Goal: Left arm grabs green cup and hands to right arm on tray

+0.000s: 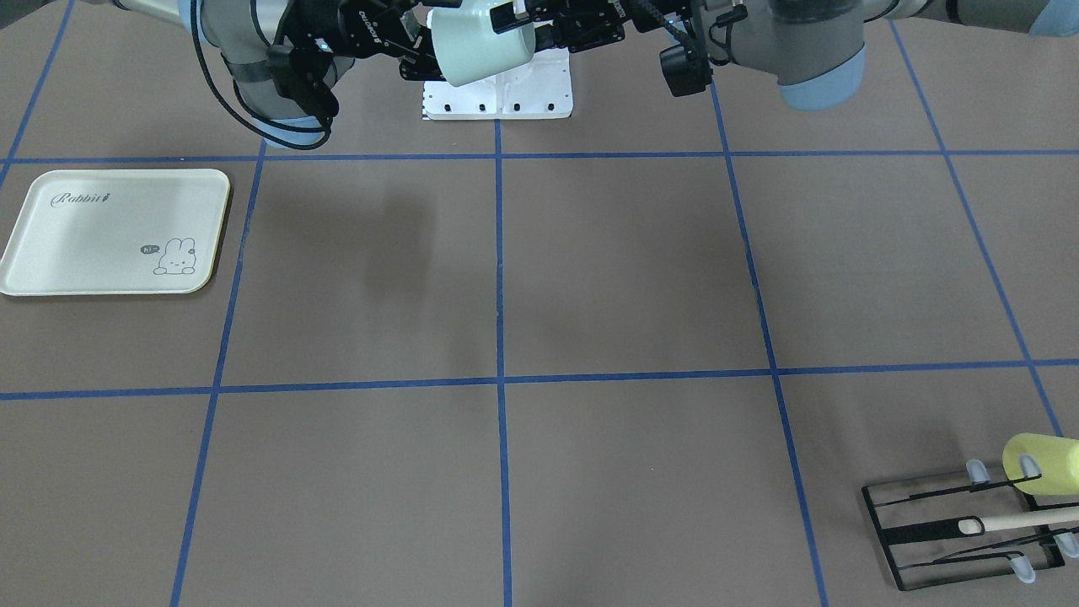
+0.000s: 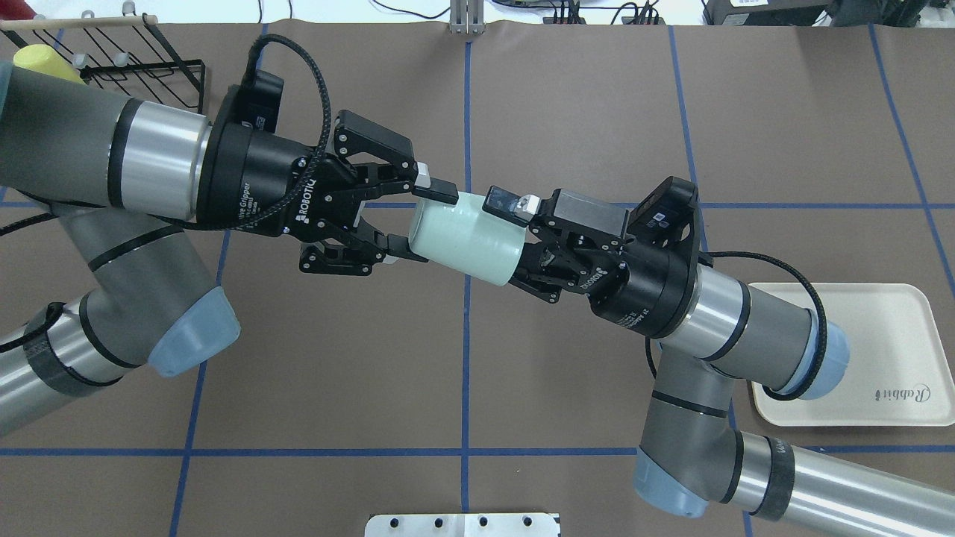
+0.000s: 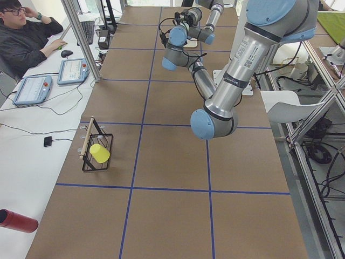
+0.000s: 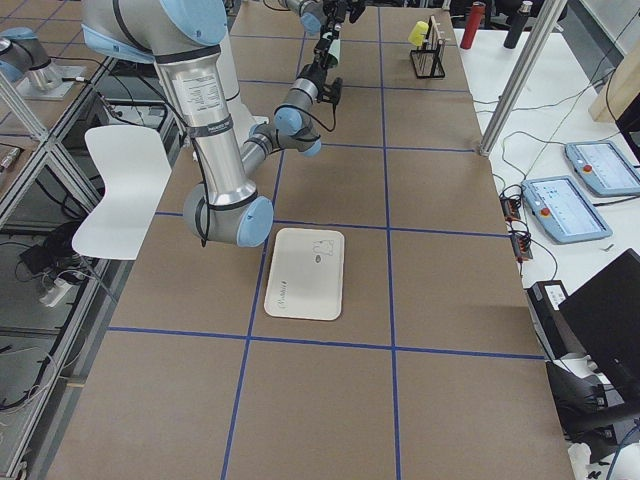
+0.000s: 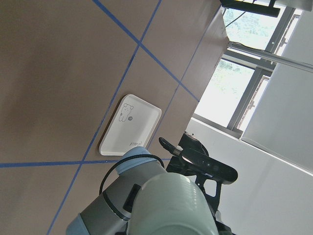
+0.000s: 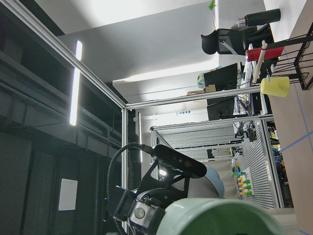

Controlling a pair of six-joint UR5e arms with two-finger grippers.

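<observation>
The pale green cup [image 2: 466, 245] lies on its side in the air above the table's middle, between both arms. My left gripper [image 2: 425, 224] has a finger on each side of its base end and is shut on it. My right gripper [image 2: 516, 242] has its fingers [image 2: 507, 205] against the rim end and is closing on it. In the front view the cup [image 1: 480, 44] hangs between the left gripper [image 1: 527, 29] and the right gripper [image 1: 426, 51]. The cup also fills the bottom of the left wrist view [image 5: 171, 205] and the right wrist view [image 6: 220, 220]. The cream tray [image 2: 880, 335] lies flat beside the right arm, with nothing on it [image 1: 50, 253].
A black wire rack [image 2: 149, 52] with a yellow cup [image 2: 41, 60] on it stands at the far left corner [image 1: 927, 531]. A white mounting plate [image 1: 523, 93] lies at the robot's base. An operator sits at the desk beyond the table [image 3: 24, 38].
</observation>
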